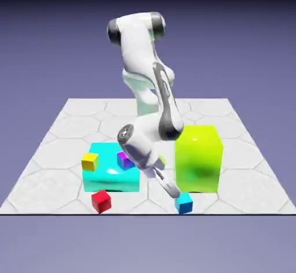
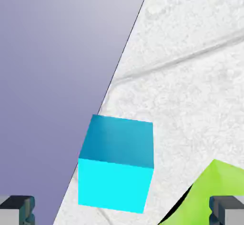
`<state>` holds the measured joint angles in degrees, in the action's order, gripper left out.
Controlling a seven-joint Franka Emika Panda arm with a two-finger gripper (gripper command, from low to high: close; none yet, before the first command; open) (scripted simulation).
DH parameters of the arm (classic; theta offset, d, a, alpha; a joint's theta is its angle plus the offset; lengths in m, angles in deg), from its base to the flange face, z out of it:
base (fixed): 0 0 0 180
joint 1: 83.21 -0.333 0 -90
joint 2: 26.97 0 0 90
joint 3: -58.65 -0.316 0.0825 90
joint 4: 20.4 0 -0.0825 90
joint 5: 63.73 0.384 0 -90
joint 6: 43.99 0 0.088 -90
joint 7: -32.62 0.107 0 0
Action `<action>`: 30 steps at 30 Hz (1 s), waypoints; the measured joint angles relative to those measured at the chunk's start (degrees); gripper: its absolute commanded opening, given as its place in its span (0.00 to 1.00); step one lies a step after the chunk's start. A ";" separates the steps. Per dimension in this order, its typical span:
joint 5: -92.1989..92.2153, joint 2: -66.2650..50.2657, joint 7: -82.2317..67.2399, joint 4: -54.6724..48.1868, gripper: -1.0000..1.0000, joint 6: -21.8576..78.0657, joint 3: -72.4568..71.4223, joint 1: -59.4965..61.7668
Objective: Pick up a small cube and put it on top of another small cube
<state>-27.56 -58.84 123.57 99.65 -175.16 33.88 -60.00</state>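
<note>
The small blue cube (image 1: 184, 203) rests on the table near its front edge, just in front of the big lime block. In the hand view the blue cube (image 2: 116, 164) looms large, lying between the two grey fingertips but ahead of them, untouched. My gripper (image 1: 175, 192) hangs tilted just above and left of it, open; in the hand view my gripper (image 2: 122, 209) has its jaws spread wide with nothing held. The small red cube (image 1: 101, 200) sits at the front toward the exterior view's left, before the cyan block.
A large cyan block (image 1: 111, 176) carries a small yellow cube (image 1: 89, 161) and a small purple cube (image 1: 123, 159). A tall lime block (image 1: 198, 159) stands right behind the blue cube; its corner (image 2: 209, 195) shows in the hand view. The table's front edge (image 2: 119, 71) runs close by.
</note>
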 measured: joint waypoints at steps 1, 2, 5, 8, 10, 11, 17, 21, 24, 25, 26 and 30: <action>0.00 0.00 0.00 0.00 0.50 0.00 0.00 0.00; 0.41 -2.07 -0.54 -0.21 0.50 -2.06 -0.16 -0.82; 1.51 -7.71 -2.00 -0.76 0.00 -7.66 -0.57 -3.06; 1.20 -5.64 -1.53 -0.56 0.00 -5.64 -0.42 -2.24; 0.43 -1.49 -0.47 -0.15 0.00 -1.52 -0.12 -0.59; 0.04 -0.15 -0.53 -0.42 0.00 0.51 0.58 -0.20; -1.99 -3.32 -9.95 -9.16 0.00 12.20 13.05 -4.59; -3.38 -5.43 -16.21 -14.99 0.00 19.99 21.35 -7.51; -4.42 -7.01 -20.91 -19.36 0.00 25.84 27.58 -9.70; -4.76 -7.54 -22.48 -20.82 0.00 27.78 29.66 -10.43; -5.11 -8.07 -24.04 -22.27 0.00 29.73 31.74 -11.16; -6.50 -10.17 -30.31 -28.10 0.00 37.53 40.04 -14.08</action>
<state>-34.05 -69.01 93.26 71.54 -137.63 73.92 -74.09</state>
